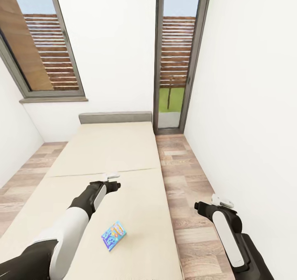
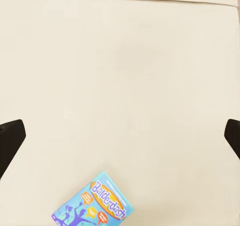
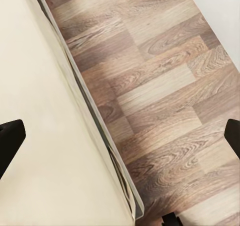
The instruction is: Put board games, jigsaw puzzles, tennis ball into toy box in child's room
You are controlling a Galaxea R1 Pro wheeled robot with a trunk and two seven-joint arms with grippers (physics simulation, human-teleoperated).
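A blue board game box (image 1: pixel 113 235) with the title Balderdash lies flat on the cream bed (image 1: pixel 107 156), close to its near end. My left gripper (image 1: pixel 112 176) hovers over the mattress, farther up the bed than the box. In the left wrist view the box (image 2: pixel 94 206) sits apart from the gripper (image 2: pixel 120 136), whose dark fingertips (image 2: pixel 10 138) stand wide open with nothing between them. My right gripper (image 1: pixel 220 200) hangs over the wooden floor to the right of the bed. It is open (image 3: pixel 120 136) and empty above the bed's edge (image 3: pixel 95 121).
The bed has a grey headboard (image 1: pixel 115 117) at its far end. A strip of wood floor (image 1: pixel 181 189) runs between the bed and the white wall (image 1: pixel 247 127) on the right. A glass door (image 1: pixel 175 65) and a window (image 1: pixel 39 44) are at the back.
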